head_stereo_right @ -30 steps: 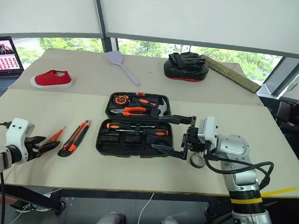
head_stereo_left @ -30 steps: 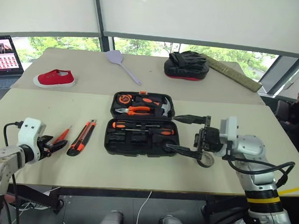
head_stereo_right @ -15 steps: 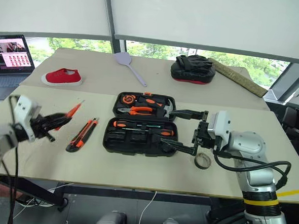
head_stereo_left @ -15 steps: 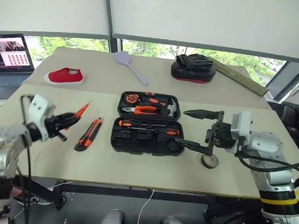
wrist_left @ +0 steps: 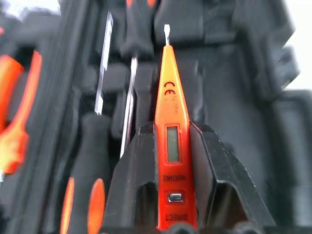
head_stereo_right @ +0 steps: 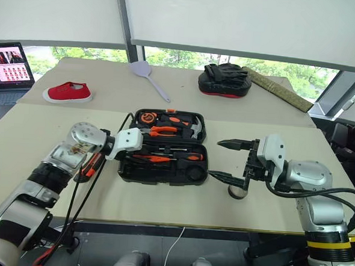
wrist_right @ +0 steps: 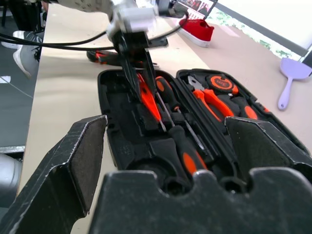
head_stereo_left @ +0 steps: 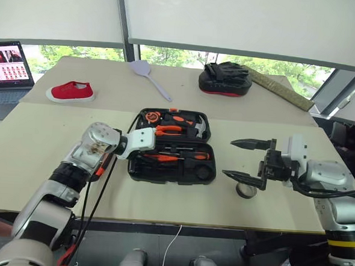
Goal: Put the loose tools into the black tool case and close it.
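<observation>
The left gripper (wrist_left: 168,161) clamped the slim orange tester pen (wrist_left: 169,141) between its fingers, tip aimed into the open black tool case (head_stereo_left: 140,173) at the table's centre. In the case's near half lay two orange-and-black screwdrivers (head_stereo_left: 179,153); the far half held pliers (head_stereo_left: 168,130), a hammer (head_stereo_left: 196,129) and a tape measure (head_stereo_left: 149,115). The pen bore a small display window. At about four o'clock from the case, the right gripper (head_stereo_left: 243,158) stood spread wide, pointing level toward the case, above the dark tape roll (head_stereo_left: 245,190).

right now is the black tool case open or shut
Open. The black tool case lies flat with its lid folded back, tools showing in both halves, and the left claw holds the slim orange tool over its slots.
</observation>
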Tool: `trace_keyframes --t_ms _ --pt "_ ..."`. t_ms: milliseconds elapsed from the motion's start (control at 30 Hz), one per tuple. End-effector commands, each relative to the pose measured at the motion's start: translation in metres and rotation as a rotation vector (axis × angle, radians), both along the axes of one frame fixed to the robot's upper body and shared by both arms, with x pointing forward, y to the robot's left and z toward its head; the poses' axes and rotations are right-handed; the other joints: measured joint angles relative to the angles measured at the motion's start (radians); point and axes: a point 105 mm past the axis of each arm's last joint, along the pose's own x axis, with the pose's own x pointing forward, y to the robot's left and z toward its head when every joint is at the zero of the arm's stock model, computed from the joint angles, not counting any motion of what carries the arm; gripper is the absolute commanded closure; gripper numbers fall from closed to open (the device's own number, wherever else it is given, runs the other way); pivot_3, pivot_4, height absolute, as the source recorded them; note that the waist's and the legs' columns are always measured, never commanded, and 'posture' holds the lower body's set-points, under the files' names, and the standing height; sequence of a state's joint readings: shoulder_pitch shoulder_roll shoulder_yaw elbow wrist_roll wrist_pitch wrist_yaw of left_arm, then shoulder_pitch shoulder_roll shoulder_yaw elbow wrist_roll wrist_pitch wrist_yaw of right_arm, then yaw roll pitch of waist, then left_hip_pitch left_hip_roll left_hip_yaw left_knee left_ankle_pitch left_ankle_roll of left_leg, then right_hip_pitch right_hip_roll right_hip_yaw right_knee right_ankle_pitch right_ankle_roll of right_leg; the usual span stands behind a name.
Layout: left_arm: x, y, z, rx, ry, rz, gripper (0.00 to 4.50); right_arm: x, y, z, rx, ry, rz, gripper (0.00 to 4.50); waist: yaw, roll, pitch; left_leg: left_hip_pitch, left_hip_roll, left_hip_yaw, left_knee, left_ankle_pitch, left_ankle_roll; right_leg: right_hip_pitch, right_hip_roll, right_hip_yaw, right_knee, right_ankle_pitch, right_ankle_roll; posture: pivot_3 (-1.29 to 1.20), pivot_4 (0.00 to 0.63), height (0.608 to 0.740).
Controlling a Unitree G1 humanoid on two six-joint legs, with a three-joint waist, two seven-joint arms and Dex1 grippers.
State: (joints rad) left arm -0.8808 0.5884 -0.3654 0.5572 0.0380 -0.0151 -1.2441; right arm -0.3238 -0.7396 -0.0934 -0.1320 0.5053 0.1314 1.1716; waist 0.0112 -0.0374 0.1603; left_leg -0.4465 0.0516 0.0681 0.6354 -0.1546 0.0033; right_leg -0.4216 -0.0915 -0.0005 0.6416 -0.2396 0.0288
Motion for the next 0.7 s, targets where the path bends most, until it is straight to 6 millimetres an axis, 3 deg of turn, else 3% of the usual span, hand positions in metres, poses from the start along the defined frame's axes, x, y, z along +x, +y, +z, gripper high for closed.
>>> trace_keyframes --t_ms 33,367,600,667,700 --pt "0.005 0.005 -0.001 0.057 -0.015 0.003 4.05 -0.005 -0.005 0.012 0.015 -0.053 -0.024 0.0 0.0 0.0 0.0 0.0 0.0 0.0 0.001 0.0 0.0 0.0 0.0 0.0 0.0 0.0 0.0 0.0 0.15 0.74" --pt "0.003 0.021 -0.01 0.226 0.016 -0.031 4.05 -0.006 -0.007 0.01 0.017 -0.051 -0.036 0.0 -0.001 0.0 0.0 0.0 0.0 0.0 0.004 -0.001 0.001 0.001 0.0 0.0 0.001 0.0 0.001 0.0 0.15 0.74" --pt "-0.004 0.017 -0.016 0.182 0.075 -0.04 4.05 -0.005 -0.008 0.01 0.02 -0.056 -0.04 0.0 -0.005 0.0 0.0 0.0 0.0 0.0 0.004 -0.001 0.001 0.001 0.0 0.001 0.002 0.0 0.001 0.0 0.15 0.74" --pt "-0.004 0.009 -0.007 0.072 0.074 -0.035 3.05 -0.006 -0.009 0.009 0.02 -0.053 -0.042 0.0 -0.005 0.0 0.0 0.001 0.0 0.0 0.004 -0.001 0.001 0.001 0.0 0.001 0.002 0.0 0.001 0.0 0.15 0.74" --pt "-0.005 0.008 -0.002 0.035 0.06 -0.048 2.91 -0.007 -0.01 0.008 0.02 -0.049 -0.043 0.0 -0.005 0.0 0.0 0.001 0.0 0.0 0.004 -0.001 0.002 0.001 0.0 0.001 0.002 0.0 0.001 0.0 0.15 0.74"
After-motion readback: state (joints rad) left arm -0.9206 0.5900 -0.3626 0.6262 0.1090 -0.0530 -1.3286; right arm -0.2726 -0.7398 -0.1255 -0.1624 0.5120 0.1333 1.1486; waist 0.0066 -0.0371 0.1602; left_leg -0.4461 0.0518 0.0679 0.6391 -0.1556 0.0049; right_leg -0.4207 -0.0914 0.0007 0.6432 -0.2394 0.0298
